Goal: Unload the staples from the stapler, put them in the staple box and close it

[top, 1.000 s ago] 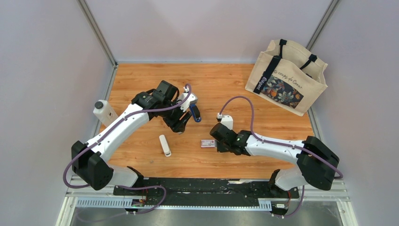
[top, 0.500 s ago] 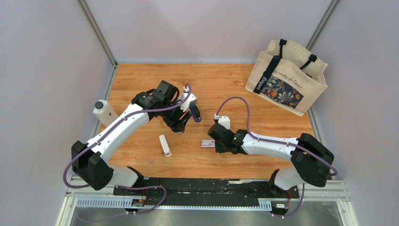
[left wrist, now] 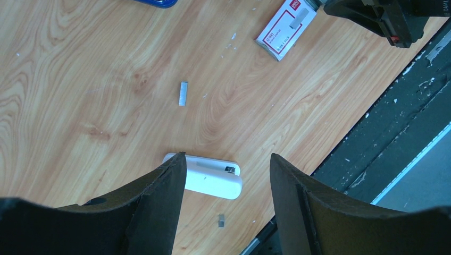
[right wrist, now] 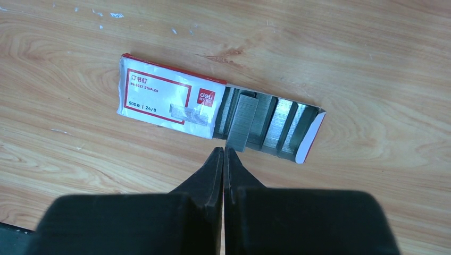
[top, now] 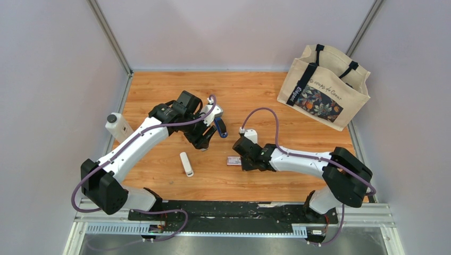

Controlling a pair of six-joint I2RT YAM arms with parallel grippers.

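Staples (right wrist: 242, 125) lie in the deli box (right wrist: 159, 98); right claw (right wrist: 223, 152) together, left claw (left wrist: 227, 162) apart.

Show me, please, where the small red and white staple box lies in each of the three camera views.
Top view: the staple box lies near the centre, just left of the right gripper.
Left wrist view: it is at the upper right, with that gripper at its far end.
Right wrist view: it is in the upper middle, just beyond the shut fingertips.
Shared landmark: the right gripper, next to the box in every view.
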